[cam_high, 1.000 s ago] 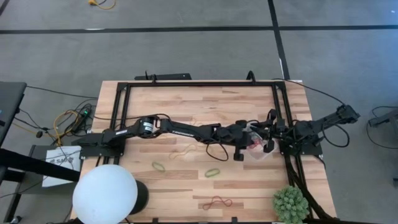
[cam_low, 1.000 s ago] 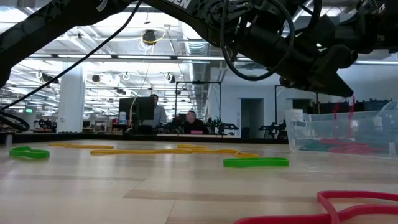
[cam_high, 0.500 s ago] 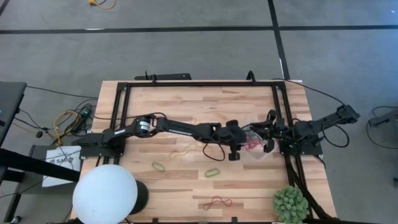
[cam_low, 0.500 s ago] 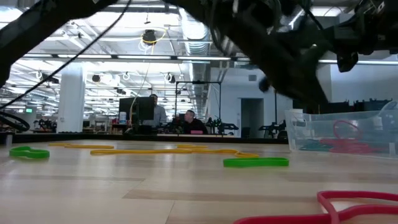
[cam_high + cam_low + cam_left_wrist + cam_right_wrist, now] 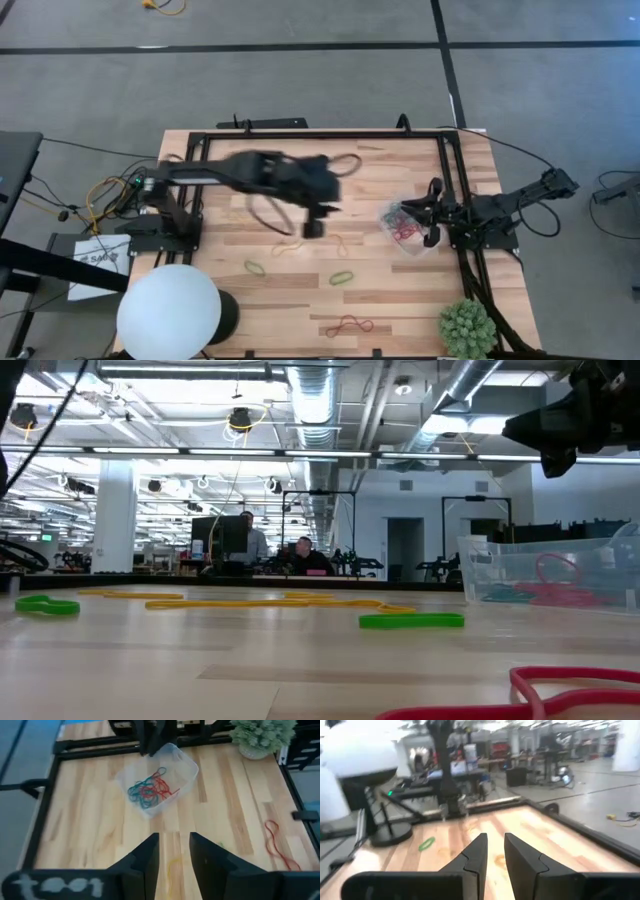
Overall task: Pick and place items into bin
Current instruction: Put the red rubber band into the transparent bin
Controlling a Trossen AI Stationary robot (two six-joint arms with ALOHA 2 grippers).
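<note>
The clear bin (image 5: 405, 226) stands on its base at the table's right side. It holds a tangle of red and green bands (image 5: 149, 791). Loose bands lie flat on the wood: two yellow (image 5: 291, 246) (image 5: 345, 243), two green (image 5: 256, 268) (image 5: 342, 278), one red (image 5: 349, 325). My left gripper (image 5: 313, 228) hangs open and empty above mid-table, left of the bin. A yellow band (image 5: 173, 868) shows below its fingers. My right gripper (image 5: 430, 213) waits over the bin, raised above its rim in the low view (image 5: 575, 415). Its fingers stand a narrow gap apart (image 5: 495, 851).
A white globe on a black base (image 5: 168, 312) stands at the near left corner, a spiky green plant (image 5: 467, 326) at the near right. A black frame (image 5: 320, 134) runs around the table. People sit at desks (image 5: 305, 555) in the room behind.
My left gripper has drawn back from over the bin toward the table's left, moving fast enough to blur. The red band that hung below it over the bin now lies inside the bin. The arm has left the low view.
</note>
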